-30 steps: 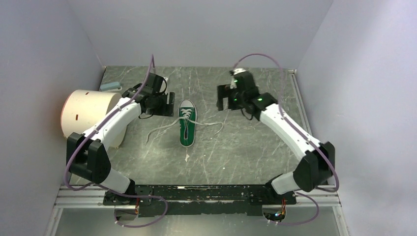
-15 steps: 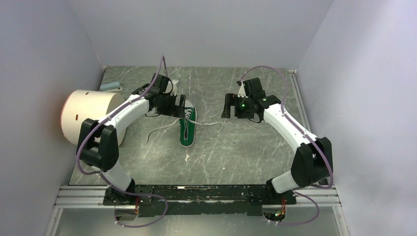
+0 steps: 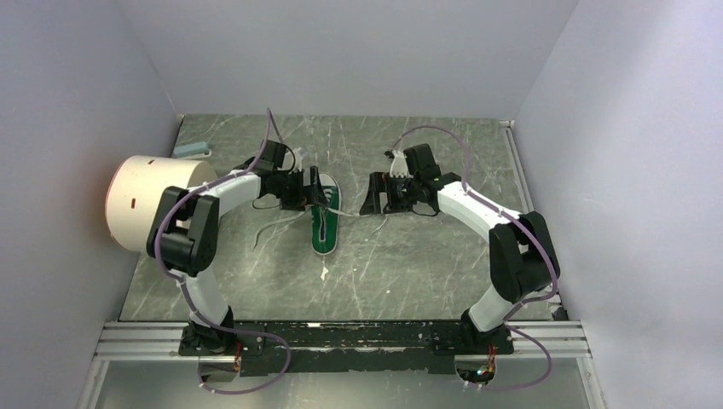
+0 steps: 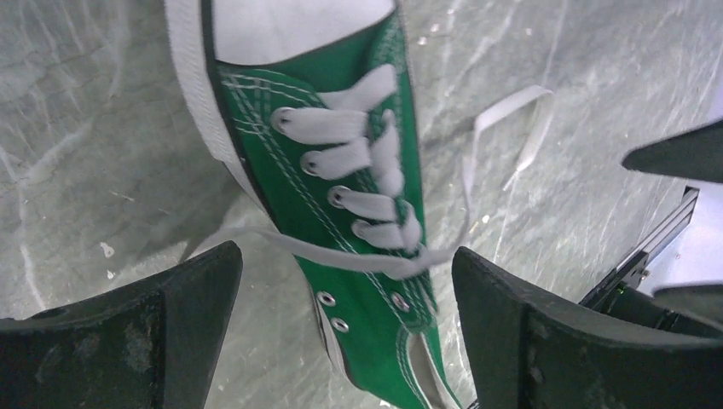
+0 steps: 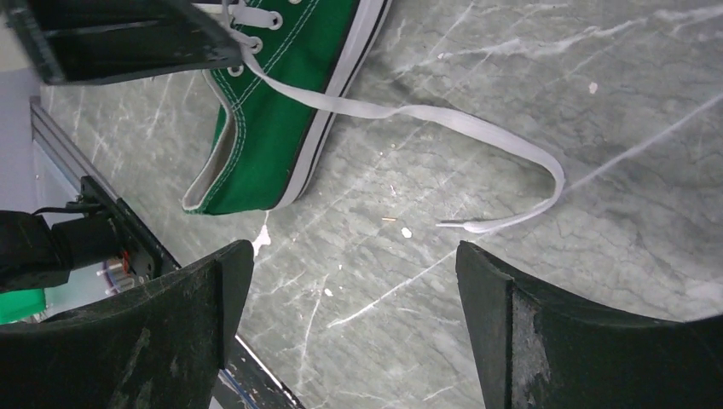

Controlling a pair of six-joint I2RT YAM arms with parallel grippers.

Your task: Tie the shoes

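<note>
Two grippers: both spread wide, holding nothing. The left gripper hangs just left of the shoe's laced front; the right gripper hangs just right of it.
Shoe: a green shoe lies on its sole between the two grippers, toe cap away from the arm bases, heel opening toward them.
Laces: untied. The left lace trails off the shoe's left side, and the right lace curls away on its right, flat on the surface.
Step in hand: apparently the approach, each arm lining up on the lace on its own side; no knot is begun.
Next move: probably each gripper must sink to the tabletop and pinch its thin, flat lace without nudging the shoe.
Surface: a grey-green marbled tabletop, with white specks near the shoe's heel.
Room: pale lilac walls on three sides. A cream drum sits well left of the shoe, with a small teal object behind it.
</note>
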